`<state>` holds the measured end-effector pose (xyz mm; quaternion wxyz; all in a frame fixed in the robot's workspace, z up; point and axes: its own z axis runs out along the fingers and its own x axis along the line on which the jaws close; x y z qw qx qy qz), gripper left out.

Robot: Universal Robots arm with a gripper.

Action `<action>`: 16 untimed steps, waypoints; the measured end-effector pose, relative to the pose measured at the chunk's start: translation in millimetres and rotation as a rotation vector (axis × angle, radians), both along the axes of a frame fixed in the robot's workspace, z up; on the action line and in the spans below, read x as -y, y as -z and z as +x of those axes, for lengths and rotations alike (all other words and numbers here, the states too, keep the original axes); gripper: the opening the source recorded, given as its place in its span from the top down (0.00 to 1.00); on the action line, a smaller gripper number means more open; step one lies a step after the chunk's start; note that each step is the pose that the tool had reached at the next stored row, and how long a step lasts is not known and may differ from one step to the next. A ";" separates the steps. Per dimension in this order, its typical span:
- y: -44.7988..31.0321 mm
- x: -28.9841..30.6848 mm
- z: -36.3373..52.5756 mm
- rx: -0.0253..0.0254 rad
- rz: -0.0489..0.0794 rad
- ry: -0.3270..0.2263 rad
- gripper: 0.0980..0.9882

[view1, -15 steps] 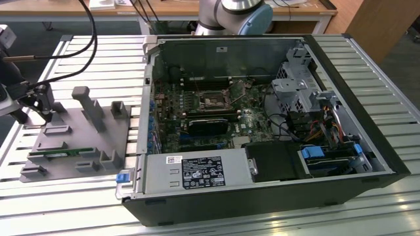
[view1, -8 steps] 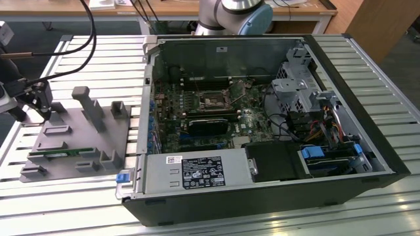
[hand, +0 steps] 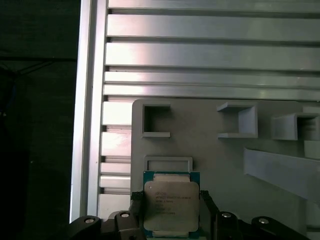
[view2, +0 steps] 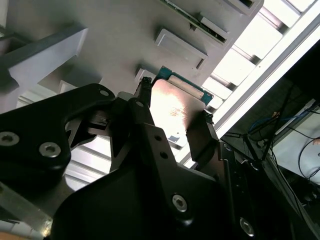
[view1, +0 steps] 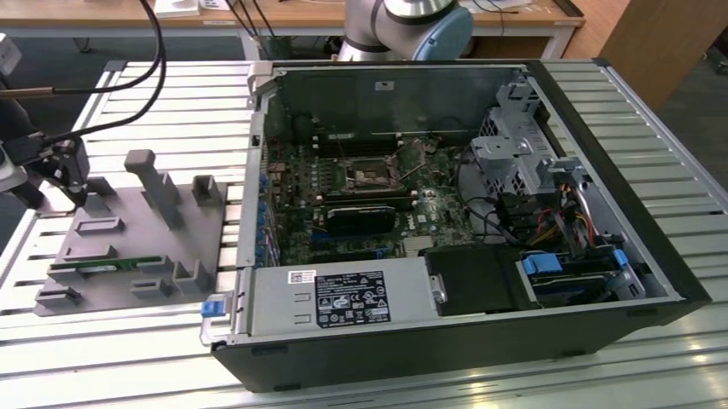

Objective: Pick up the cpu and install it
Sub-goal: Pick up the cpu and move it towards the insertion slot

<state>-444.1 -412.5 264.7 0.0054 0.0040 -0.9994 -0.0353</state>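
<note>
Silver metal with a thin green rim: that is the cpu (hand: 171,205), and your pincer (hand: 171,214) has hold of it. In both wrist views you can see the two dark fingers (hand: 137,206) pressed against opposite edges of the chip. They are closed only as far as its width, and its shiny face is turned toward the cameras. In the second wrist view the cpu (view2: 172,107) sits between the tips of the pincer (view2: 172,120), catching the light. It hangs over the grey tray (hand: 210,150), just beside a shallow square pocket near the tray's edge. It is not touching the tray.

In the exterior view, the pincer (view1: 68,175) is out at nine o'clock, the exterior view's left, above the far part of the tray (view1: 125,256). The tray lies on the slatted aluminium table (view1: 170,111). A green memory stick (view1: 102,266) rests in a slot at about six o'clock from the pincer. The open computer case (view1: 637,256) lies at three o'clock from the tray. The dark socket (view1: 370,176) on its board is well apart from the cpu.
</note>
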 end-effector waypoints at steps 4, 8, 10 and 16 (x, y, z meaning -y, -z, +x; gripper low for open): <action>-7.1 0.0 0.0 -0.0001 0.000 0.000 0.51; -12.5 0.0 0.0 -0.0001 0.000 0.000 0.51; -15.1 0.0 0.0 -0.0001 0.000 0.000 0.51; -21.8 0.0 0.0 -0.0002 0.000 0.000 0.51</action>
